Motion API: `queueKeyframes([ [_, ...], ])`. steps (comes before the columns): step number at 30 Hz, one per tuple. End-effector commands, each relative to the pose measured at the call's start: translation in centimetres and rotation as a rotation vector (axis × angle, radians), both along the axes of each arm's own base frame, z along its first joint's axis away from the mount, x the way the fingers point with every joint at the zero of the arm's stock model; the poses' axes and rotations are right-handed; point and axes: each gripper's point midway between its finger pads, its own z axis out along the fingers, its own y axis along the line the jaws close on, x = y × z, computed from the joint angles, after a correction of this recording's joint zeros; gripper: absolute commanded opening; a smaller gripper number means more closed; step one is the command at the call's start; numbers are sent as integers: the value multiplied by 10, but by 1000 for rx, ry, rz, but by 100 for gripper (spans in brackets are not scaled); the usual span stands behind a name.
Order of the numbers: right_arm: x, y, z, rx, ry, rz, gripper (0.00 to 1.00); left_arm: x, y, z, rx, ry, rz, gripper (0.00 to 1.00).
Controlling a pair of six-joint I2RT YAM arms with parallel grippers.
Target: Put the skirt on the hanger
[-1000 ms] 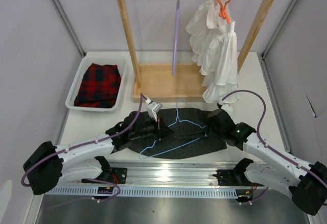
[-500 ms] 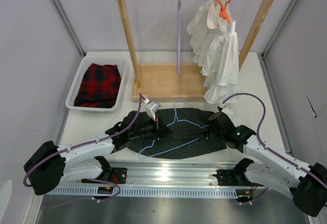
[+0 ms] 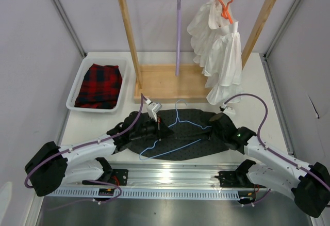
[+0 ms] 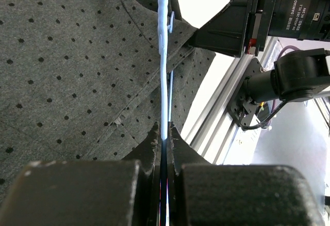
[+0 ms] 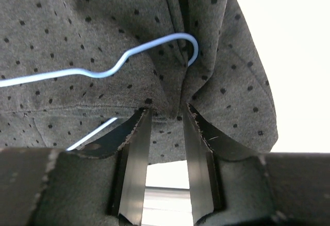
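The dark dotted skirt (image 3: 198, 144) lies flat near the table's front edge. The thin pale-blue hanger (image 3: 179, 121) is held up over it, hook pointing away from me. My left gripper (image 3: 159, 128) is shut on the hanger's wire; in the left wrist view the wire (image 4: 164, 71) runs straight out from between the closed fingertips (image 4: 164, 133) over the skirt (image 4: 77, 71). My right gripper (image 3: 214, 126) sits at the skirt's right end. Its jaws (image 5: 165, 115) stand apart around a raised fold of skirt fabric (image 5: 103, 19), just below the hanger's bent end (image 5: 192, 48).
A white bin (image 3: 76, 85) at the left holds a red-black plaid garment (image 3: 99, 85). Behind stands a wooden rack (image 3: 129, 35) with a lilac hanger (image 3: 178, 40) and a white ruffled garment (image 3: 219, 55) on an orange hanger (image 3: 226, 6). A metal rail (image 3: 170, 177) runs along the near edge.
My right gripper's jaws have narrowed around the skirt fold, and that arm has shifted slightly onto the skirt's right end. The left gripper has kept hold of the hanger.
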Motion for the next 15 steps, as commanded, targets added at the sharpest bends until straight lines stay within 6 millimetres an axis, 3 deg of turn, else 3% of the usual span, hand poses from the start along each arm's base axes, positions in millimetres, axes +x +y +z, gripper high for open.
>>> queueKeyframes([
  [1,20,0,17,-4,-82,-26,34,4,0,5,-13,-34,-2,0],
  [6,24,2,12,-21,-68,-17,25,4,3,2,-14,-28,10,0],
  [11,26,-4,22,-49,-73,-30,6,8,6,-1,-4,-32,25,0],
  [15,35,-12,55,-29,-118,-58,2,13,8,-4,0,-37,47,0],
])
